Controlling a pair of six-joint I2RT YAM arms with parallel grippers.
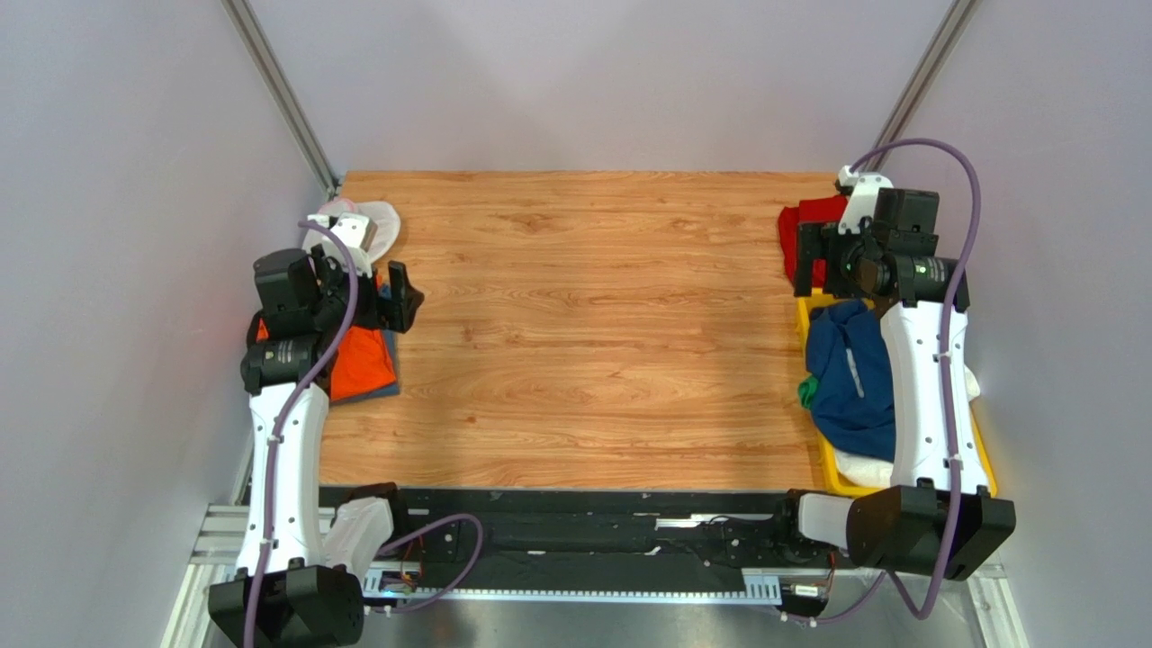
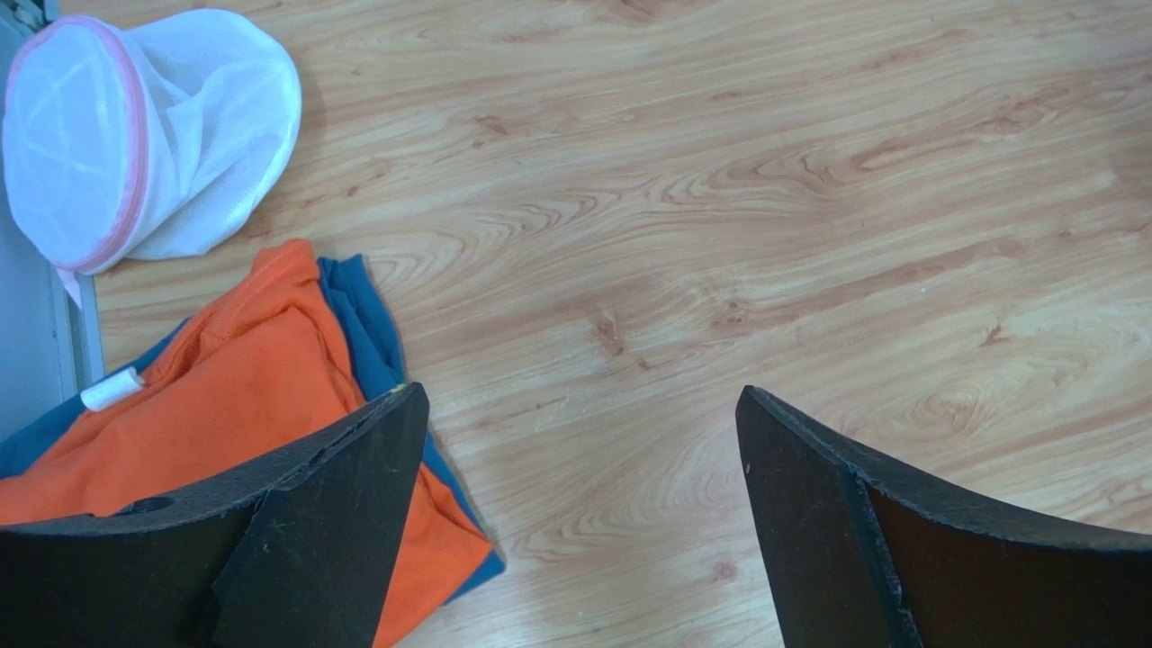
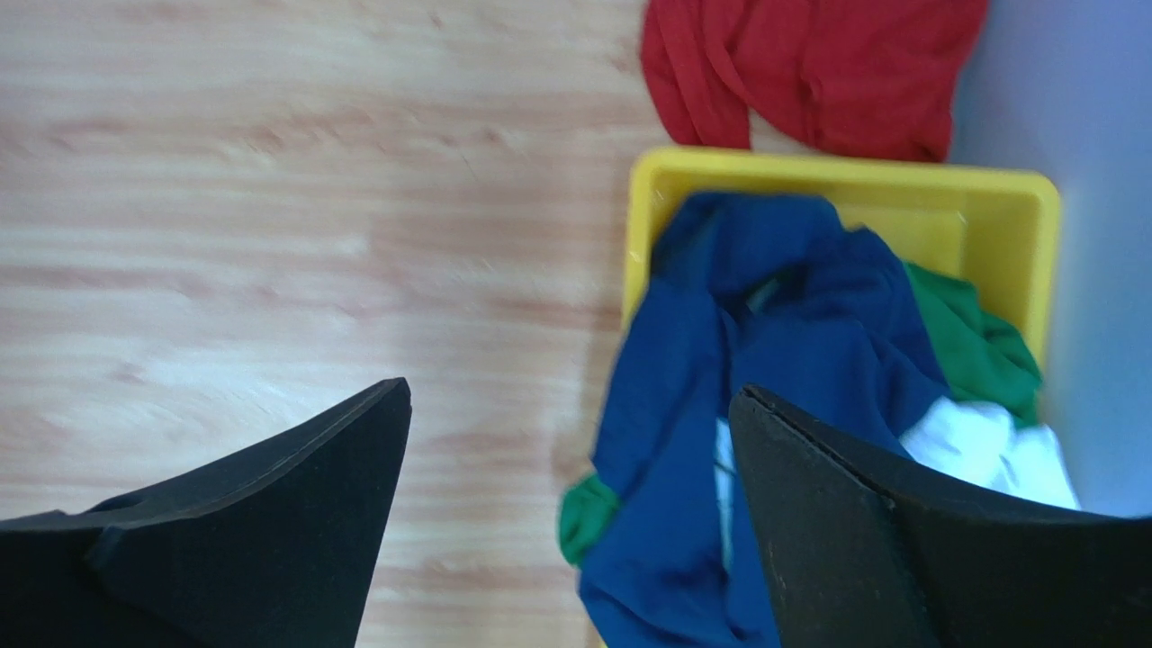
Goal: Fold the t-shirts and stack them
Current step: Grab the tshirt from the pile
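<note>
- Navy shirt (image 3: 757,392) lies crumpled in a yellow bin (image 3: 838,182) at the right edge of the tabletop (image 1: 582,324). One fold spills over the bin's inner wall onto the wood.
- Beneath and beside it in the bin are a green shirt (image 3: 980,344) and a white shirt (image 3: 994,446), both bunched. A red shirt (image 3: 811,61) lies in a loose heap on the wood just beyond the bin's far end.
- Across the tabletop at the left edge, an orange shirt (image 2: 244,392) rests folded on a teal-blue shirt (image 2: 358,311). Together they look like the start of the stack. A mesh pouch (image 2: 135,128) lies just behind them.
- The right pincer (image 3: 568,392) hovers above the bin's inner side with its fingers spread wide and nothing between them. The left pincer (image 2: 575,398) hangs equally wide and empty over bare wood next to the orange shirt.
- All the cloth looks light, limp and easily snagged. A shirt will likely sag and drag its neighbours when lifted from the tangle.
- The navy fold draped over the bin wall appears the cleanest place to pinch. A raised ridge of fabric there, rather than a flat patch, should give the fingers something to close on.
- Spreading the shirt flat would likely need both arms, one at each shoulder or hem corner.
</note>
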